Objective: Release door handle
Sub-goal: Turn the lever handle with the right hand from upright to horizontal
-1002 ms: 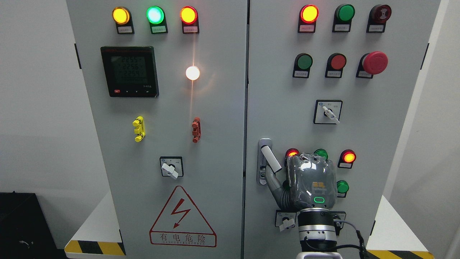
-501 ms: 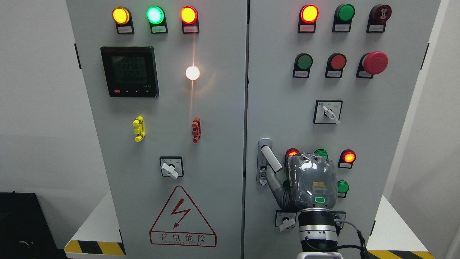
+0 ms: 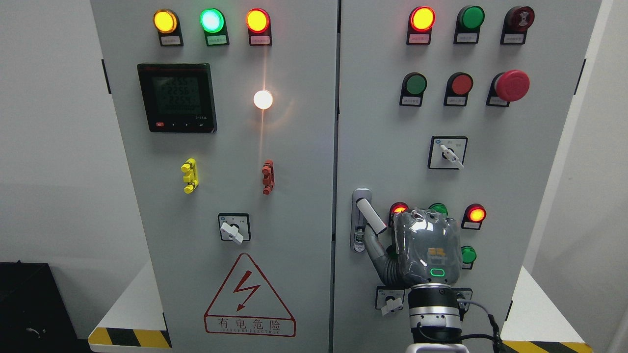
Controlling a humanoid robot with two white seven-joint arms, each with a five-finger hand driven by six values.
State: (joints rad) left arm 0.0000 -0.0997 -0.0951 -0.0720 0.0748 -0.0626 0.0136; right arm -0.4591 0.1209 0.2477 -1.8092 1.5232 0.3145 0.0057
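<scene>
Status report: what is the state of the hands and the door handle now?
Right hand at door handle, thumb beneath it; grip unclear. Left hand not in view. Handle swung out, tilted. Nothing in the way.

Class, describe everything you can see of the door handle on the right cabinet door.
The door handle is a pale, smooth bar, probably metal, swung out of its silver backplate and slanting down to the right. It sits near the left edge of the right cabinet door. The right hand is just beside it, thumb reaching under its lower end; contact is unclear.

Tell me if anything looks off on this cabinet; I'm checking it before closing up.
The door handle on the right door is swung out at a slant from its latch plate rather than lying flush. The right hand sits beside it, thumb reaching under it.
</scene>
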